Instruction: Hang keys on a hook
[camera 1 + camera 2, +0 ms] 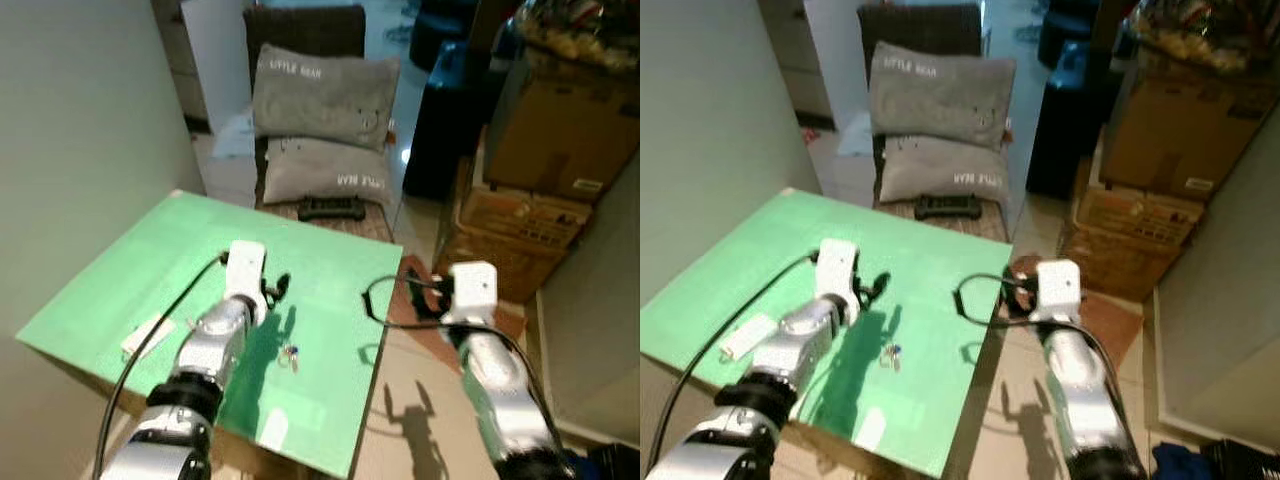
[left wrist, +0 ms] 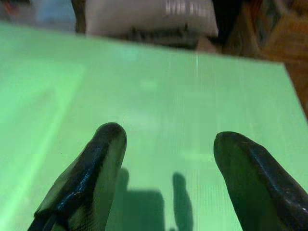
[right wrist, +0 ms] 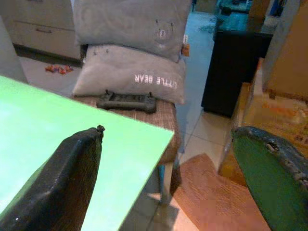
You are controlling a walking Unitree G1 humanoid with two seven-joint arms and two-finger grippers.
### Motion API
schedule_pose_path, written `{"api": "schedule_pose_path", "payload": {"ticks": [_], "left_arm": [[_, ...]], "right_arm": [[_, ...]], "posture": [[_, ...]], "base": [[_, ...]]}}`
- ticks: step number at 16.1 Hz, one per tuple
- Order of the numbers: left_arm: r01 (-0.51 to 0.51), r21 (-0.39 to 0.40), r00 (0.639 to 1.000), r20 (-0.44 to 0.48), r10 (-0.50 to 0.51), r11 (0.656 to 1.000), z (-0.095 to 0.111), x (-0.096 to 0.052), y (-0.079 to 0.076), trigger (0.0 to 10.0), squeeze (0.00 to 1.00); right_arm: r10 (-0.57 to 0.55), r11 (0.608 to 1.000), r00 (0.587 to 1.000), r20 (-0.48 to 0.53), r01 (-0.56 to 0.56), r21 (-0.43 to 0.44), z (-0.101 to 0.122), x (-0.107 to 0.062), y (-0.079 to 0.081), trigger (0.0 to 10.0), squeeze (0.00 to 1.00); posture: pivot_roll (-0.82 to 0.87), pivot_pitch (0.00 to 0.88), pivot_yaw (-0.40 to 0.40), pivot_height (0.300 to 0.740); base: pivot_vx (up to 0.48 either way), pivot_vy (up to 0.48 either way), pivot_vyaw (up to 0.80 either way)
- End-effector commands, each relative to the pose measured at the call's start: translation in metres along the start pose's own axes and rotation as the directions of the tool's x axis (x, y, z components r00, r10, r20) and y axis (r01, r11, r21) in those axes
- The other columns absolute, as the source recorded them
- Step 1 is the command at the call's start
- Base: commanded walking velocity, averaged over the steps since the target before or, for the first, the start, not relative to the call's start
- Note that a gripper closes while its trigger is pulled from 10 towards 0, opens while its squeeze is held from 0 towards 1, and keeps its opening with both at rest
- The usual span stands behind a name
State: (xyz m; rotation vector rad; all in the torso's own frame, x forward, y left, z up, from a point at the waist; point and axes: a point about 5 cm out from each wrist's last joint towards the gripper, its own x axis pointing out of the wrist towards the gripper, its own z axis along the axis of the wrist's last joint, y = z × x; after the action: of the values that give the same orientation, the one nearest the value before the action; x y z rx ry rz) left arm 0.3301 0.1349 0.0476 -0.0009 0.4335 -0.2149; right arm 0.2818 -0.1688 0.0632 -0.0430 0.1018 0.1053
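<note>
A small bunch of keys (image 1: pixel 290 355) with a blue bit lies on the green table (image 1: pixel 150 270), near its front right part. My left gripper (image 1: pixel 278 288) hovers over the table just behind the keys; its fingers stand open with nothing between them in the left wrist view (image 2: pixel 168 159). My right gripper (image 1: pixel 390 298) hangs open beyond the table's right edge, over the floor, and is also empty (image 3: pixel 173 178). A white oblong piece (image 1: pixel 148 335) lies on the table's left front. I cannot make out a hook.
A chair behind the table carries two grey pillows (image 1: pixel 325 95) and a black controller (image 1: pixel 332 208). Cardboard boxes (image 1: pixel 520 235) stack up at the right. A pale wall (image 1: pixel 70 130) runs along the left. A brown mat (image 1: pixel 510 325) covers the floor by the right arm.
</note>
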Motion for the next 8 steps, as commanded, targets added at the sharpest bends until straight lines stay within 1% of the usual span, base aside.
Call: {"api": "schedule_pose_path", "payload": {"ticks": [1, 2, 3, 5, 8], "left_arm": [[0.003, -0.007, 1.0, -0.017, -0.003, 1.0, 0.004, 0.003, -0.001, 10.0, 0.0], [-0.003, -0.005, 1.0, -0.027, 0.003, 1.0, 0.002, 0.004, -0.001, 10.0, 0.0], [-0.014, -0.027, 0.997, -0.074, 0.012, 1.0, -0.005, 0.004, 0.0, 10.0, 0.0], [-0.004, -0.051, 0.994, -0.109, -0.002, 0.999, -0.012, 0.002, 0.001, 10.0, 0.0], [0.016, -0.065, 0.989, -0.143, -0.025, 0.998, -0.022, -0.001, 0.0, 10.0, 0.0]], "right_arm": [[0.013, 1.0, 1.0, -0.01, -0.013, 0.0, 0.0, -0.006, -0.006, 10.0, 0.0], [0.024, 1.0, 1.0, -0.017, -0.024, -0.008, -0.002, -0.008, -0.007, 10.0, 0.0], [0.096, 0.995, 0.994, -0.058, -0.098, -0.027, -0.008, -0.015, -0.002, 10.0, 0.0], [0.148, 0.988, 0.985, -0.09, -0.152, -0.039, -0.013, -0.021, 0.005, 10.0, 0.0], [0.145, 0.989, 0.985, -0.096, -0.148, -0.027, -0.015, -0.025, 0.008, 10.0, 0.0]], "posture": [[-0.11, 0.0, 0.036, 0.74], [-0.11, 0.0, 0.037, 0.74], [-0.13, 0.0, 0.047, 0.74], [-0.13, 0.0, 0.055, 0.74], [-0.13, 0.0, 0.059, 0.74]], "base": [[0.0, 0.0, 0.0], [0.0, 0.0, 0.0], [0.0, 0.0, 0.0], [0.0, 0.0, 0.0], [0.0, 0.0, 0.0]]}}
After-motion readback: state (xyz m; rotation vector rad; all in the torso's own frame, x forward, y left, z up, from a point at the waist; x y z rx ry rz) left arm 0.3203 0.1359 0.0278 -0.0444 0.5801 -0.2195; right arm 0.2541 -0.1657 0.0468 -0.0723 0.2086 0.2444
